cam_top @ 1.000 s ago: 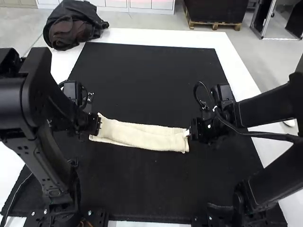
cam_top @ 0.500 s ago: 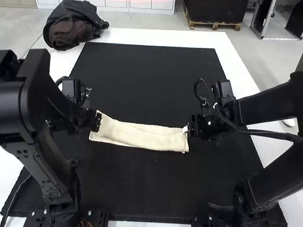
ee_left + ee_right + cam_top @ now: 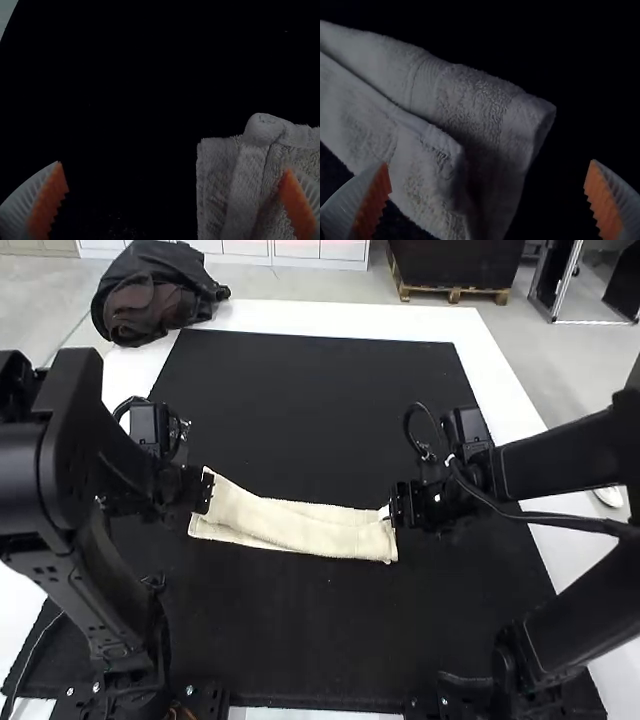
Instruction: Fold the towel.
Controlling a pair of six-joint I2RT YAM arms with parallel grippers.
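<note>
Shifted slightly forward, high view: left gripper [image 3: 206, 492], right gripper [image 3: 396, 505]; towel [image 3: 300, 529], folded lengthwise, laid between them on black mat [image 3: 300, 640] | Left wrist view: jaws parted, towel end unclamped | Right wrist view: jaws set wide, towel layers uneven | Judged: crosswise fold pending; one end to be pinched, lifted, carried over

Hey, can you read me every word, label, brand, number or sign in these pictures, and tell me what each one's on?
There is no text I can read.
Towel: no lettering that I can make out.
Right arm: small pale marks near its wrist, too small to tell whether they are print.
</note>
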